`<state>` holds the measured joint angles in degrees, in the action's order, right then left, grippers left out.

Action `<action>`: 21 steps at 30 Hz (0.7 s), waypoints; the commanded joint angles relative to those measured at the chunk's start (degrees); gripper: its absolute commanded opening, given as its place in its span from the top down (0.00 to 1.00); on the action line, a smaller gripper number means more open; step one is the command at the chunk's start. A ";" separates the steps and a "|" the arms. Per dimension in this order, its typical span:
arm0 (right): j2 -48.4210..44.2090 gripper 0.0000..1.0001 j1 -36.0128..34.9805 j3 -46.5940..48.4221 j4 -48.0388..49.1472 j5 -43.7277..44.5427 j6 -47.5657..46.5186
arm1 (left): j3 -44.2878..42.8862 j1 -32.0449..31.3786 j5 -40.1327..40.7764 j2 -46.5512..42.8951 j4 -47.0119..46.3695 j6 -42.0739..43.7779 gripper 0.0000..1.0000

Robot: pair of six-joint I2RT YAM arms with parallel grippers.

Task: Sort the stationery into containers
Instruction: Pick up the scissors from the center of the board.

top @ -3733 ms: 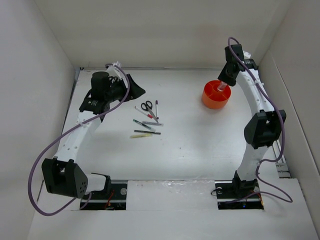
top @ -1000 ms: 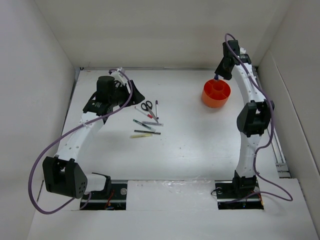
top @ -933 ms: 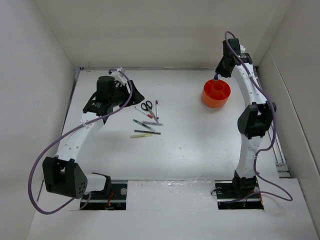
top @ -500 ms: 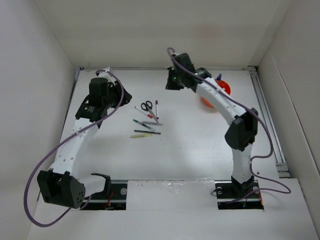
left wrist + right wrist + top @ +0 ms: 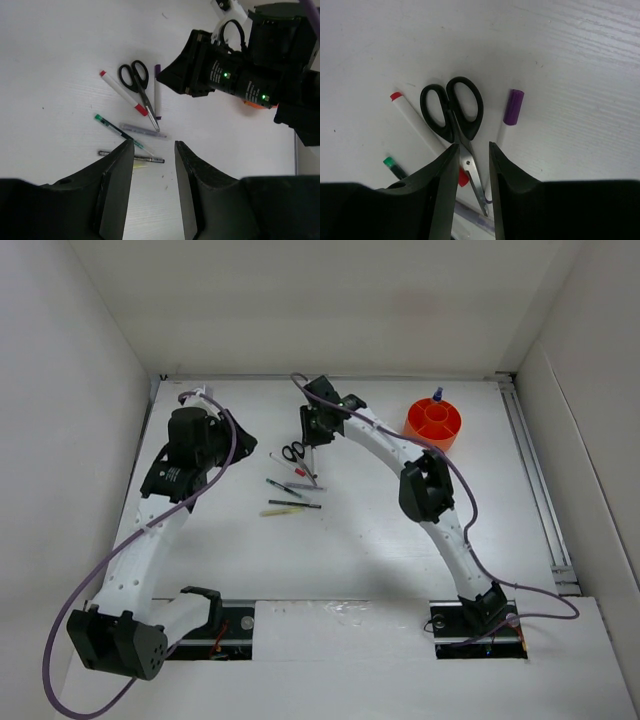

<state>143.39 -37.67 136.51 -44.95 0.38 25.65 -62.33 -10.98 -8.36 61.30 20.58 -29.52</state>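
Note:
Black-handled scissors lie on the white table among several pens. In the right wrist view the scissors lie between a white pen with red ends and a purple-capped pen. My right gripper is open just above them, and the scissor blades lie between its fingers; it also shows in the top view. My left gripper is open and empty, hanging left of the pile. The orange cup stands at the back right with a pen upright in it.
A green-tipped pen, a grey pen, a dark pen and a pale yellow stick lie below the scissors. White walls enclose the table on the left, back and right. A rail runs along the right edge.
My right arm has left the orange cup and swung left across the table to the scissors. A pen now stands in the cup. My left gripper has drawn back a little to the left.

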 commanded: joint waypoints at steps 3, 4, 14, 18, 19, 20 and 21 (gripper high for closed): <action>1.89 0.62 -0.12 5.00 1.52 0.85 -0.42 | 1.24 -0.97 -0.87 -1.71 2.18 -0.89 0.66; 3.28 0.62 -0.12 5.69 2.05 0.85 -0.42 | 0.72 -0.97 -0.87 -1.71 2.19 -0.89 0.66; 7.08 0.68 -0.12 8.07 3.72 -0.47 -0.42 | 1.77 -1.50 -0.87 -1.71 2.19 -0.89 0.67; 8.39 0.68 -0.65 8.07 3.73 -0.48 -0.42 | 1.77 -1.50 -0.87 -1.71 2.19 -0.89 0.67; 8.39 0.68 -0.65 8.07 3.73 -0.47 0.10 | 1.77 -1.50 -0.87 -1.71 2.19 -0.89 0.67; 9.00 0.68 -0.65 8.07 3.73 -0.47 0.10 | 1.77 -1.50 -0.87 -1.71 2.19 -0.89 0.67; 9.01 0.68 -0.65 8.07 3.73 0.40 0.10 | 1.77 -1.50 -0.87 -1.71 2.19 -0.89 0.67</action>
<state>150.80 -37.63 142.04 -43.66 0.14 25.69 -60.75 -12.32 -8.78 61.17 23.35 -30.11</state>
